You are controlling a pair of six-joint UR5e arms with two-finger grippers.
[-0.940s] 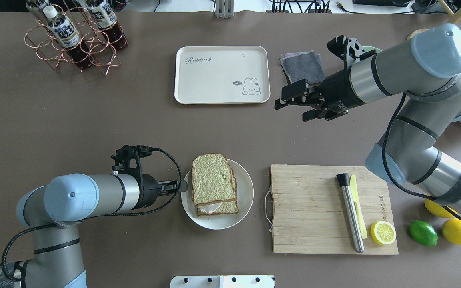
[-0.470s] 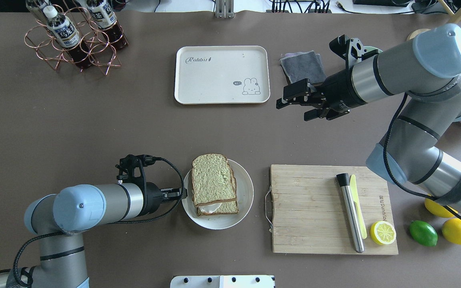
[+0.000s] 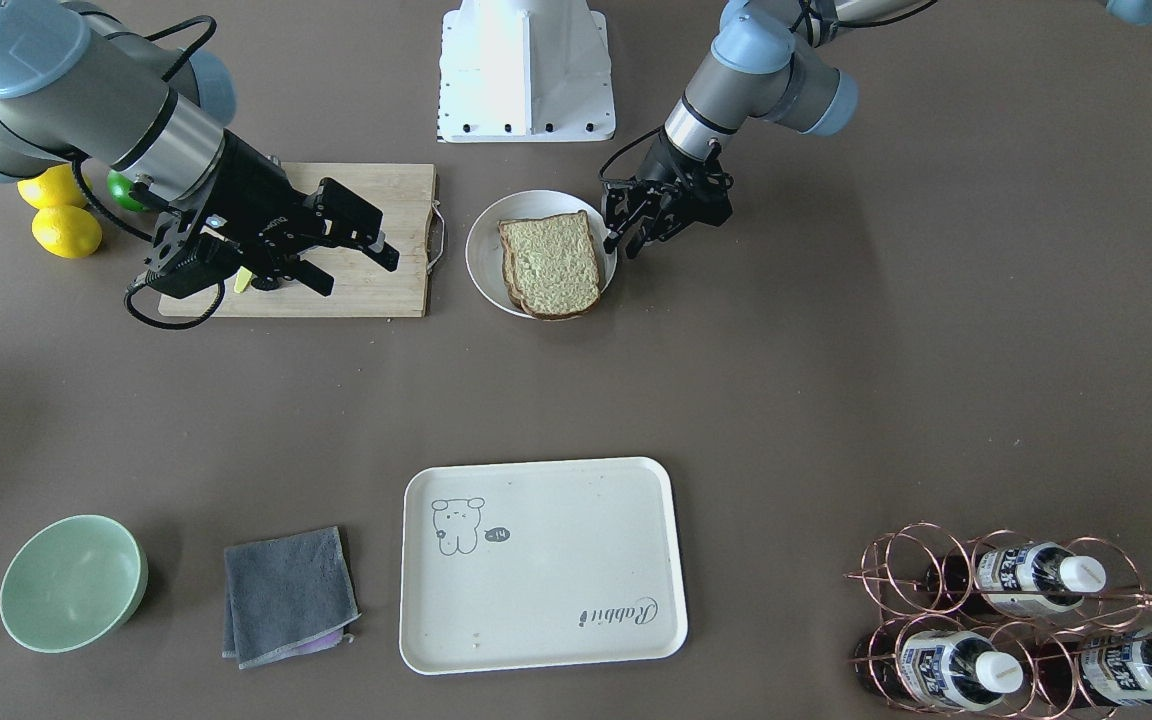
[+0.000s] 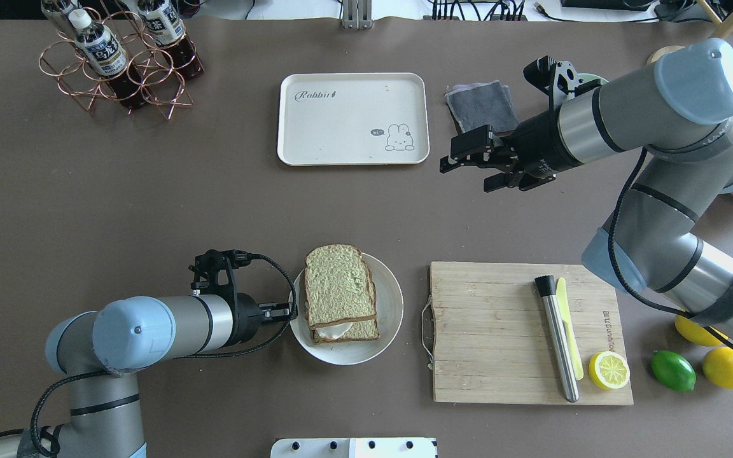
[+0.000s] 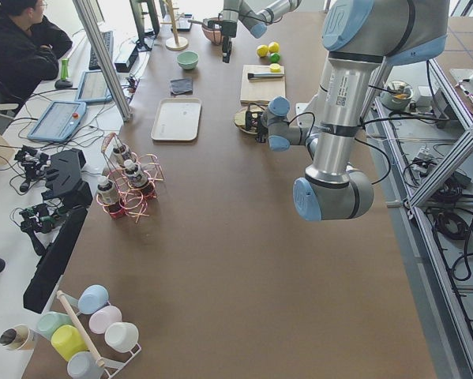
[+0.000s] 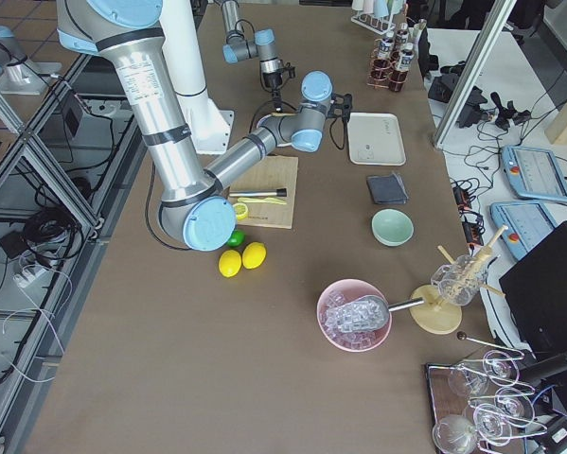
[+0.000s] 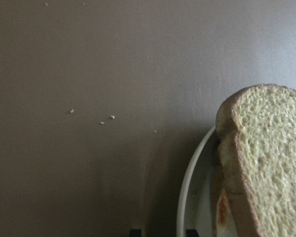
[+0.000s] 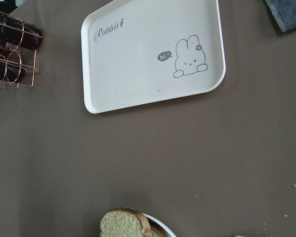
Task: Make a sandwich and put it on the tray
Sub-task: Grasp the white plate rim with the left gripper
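Now, sandwich (image 4: pixel 339 286) on plate (image 4: pixel 392 305), left gripper (image 4: pixel 290 312) at plate rim, jaws parted, right gripper (image 4: pixel 463 179) aloft beside tray (image 4: pixel 341 127), jaws spread wide.

Silver-grey arms (image 4: pixel 621 117), pale-blue joint caps (image 4: pixel 697 76), black cables (image 4: pixel 611 229); left pincer (image 4: pixel 285 312), right pincer (image 4: pixel 465 177) black.
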